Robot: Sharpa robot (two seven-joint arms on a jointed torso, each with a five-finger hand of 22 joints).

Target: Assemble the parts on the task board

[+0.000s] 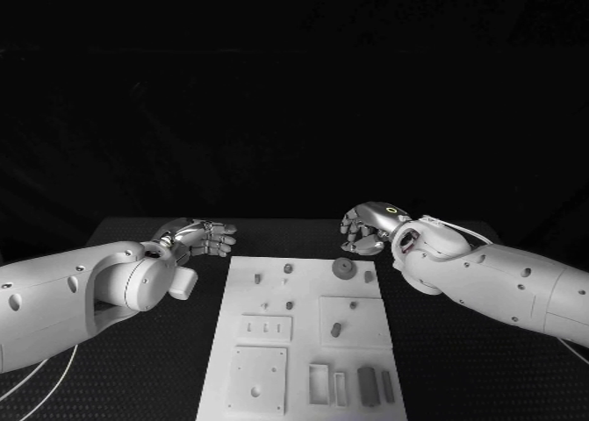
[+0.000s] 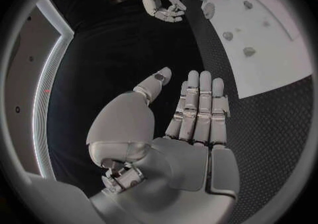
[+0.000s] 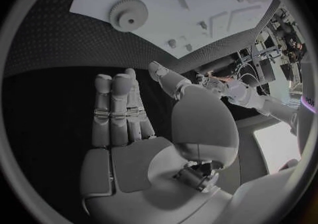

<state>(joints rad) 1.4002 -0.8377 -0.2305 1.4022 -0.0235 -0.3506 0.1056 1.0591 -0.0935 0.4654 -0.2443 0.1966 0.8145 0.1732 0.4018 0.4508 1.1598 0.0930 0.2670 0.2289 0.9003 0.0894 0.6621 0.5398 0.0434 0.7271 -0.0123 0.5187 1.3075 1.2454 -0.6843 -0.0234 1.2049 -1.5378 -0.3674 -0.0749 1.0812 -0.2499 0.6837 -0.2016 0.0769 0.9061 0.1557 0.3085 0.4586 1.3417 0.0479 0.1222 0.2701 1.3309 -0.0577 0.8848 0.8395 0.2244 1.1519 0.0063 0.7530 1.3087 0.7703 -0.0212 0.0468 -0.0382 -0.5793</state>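
Black table (image 1: 142,368) with a dotted, textured surface under dark surroundings

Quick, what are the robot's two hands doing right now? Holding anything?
Left hand: open, holding nothing.
Right hand: open, holding nothing.

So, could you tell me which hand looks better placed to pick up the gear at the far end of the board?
Probably the right hand: it hovers open just beyond the gear, near the task board. The left hand, also open, sits off the board's opposite side.
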